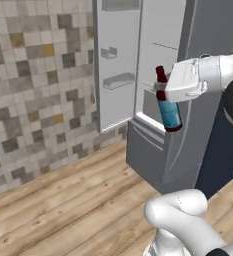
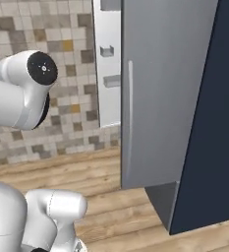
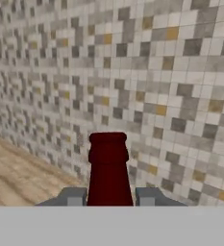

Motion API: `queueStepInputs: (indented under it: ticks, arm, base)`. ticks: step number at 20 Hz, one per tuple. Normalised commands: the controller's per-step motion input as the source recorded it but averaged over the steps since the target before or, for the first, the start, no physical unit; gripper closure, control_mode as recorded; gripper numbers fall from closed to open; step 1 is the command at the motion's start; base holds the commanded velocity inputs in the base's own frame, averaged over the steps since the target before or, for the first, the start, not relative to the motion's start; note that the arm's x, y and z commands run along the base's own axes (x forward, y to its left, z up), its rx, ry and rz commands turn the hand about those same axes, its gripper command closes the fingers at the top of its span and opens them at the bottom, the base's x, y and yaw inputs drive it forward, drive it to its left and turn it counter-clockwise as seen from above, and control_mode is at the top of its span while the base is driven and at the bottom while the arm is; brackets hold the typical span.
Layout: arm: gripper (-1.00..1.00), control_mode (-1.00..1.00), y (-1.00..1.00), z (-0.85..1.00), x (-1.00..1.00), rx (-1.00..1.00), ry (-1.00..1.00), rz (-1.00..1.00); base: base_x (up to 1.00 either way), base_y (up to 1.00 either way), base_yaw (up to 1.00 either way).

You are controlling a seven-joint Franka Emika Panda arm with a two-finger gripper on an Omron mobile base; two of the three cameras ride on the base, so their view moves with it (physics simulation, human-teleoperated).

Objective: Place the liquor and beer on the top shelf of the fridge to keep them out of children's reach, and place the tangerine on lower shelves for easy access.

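Looking over the base I see the fridge (image 1: 188, 60) first, tall and grey, its left door (image 1: 117, 65) swung open toward the tiled wall (image 1: 33, 80) with small door bins (image 1: 119, 80) on its inner face. From the right base view I get the open grey door with its long vertical handle (image 2: 130, 113) and a dark panel (image 2: 209, 113) beside it. Wood floor (image 1: 63, 200) runs under everything. My arm reaches across in front of the open compartment; pale inner ledges show behind it, but which shelf is which I can't quite tell from here. The beer (image 1: 168, 112), dark brown with a blue label, hangs upright in the air just in front of the fridge interior, touching no shelf. The gripper (image 3: 108, 197) is pinching its neck, fingers (image 3: 72, 197) pressed on either side below the dark cap.
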Motion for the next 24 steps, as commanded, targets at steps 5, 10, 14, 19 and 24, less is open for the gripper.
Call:
queueStepInputs:
  ticks: [5, 10, 14, 19, 24]
  arm:
    - [1.00, 1.00, 0.00, 0.00, 0.00, 0.00, 0.00, 0.00]
    - [1.00, 1.00, 0.00, 0.00, 0.00, 0.00, 0.00, 0.00]
    - [1.00, 1.00, 0.00, 0.00, 0.00, 0.00, 0.00, 0.00]
    - [1.00, 1.00, 0.00, 0.00, 0.00, 0.00, 0.00, 0.00]
    - [1.00, 1.00, 0.00, 0.00, 0.00, 0.00, 0.00, 0.00]
  base:
    - [0.55, 1.00, -0.43]
    - [0.61, 0.95, -0.42]
    - [0.50, 0.62, -0.49]
    - [0.32, 0.34, -0.61]
    - [0.18, 0.28, -0.65]
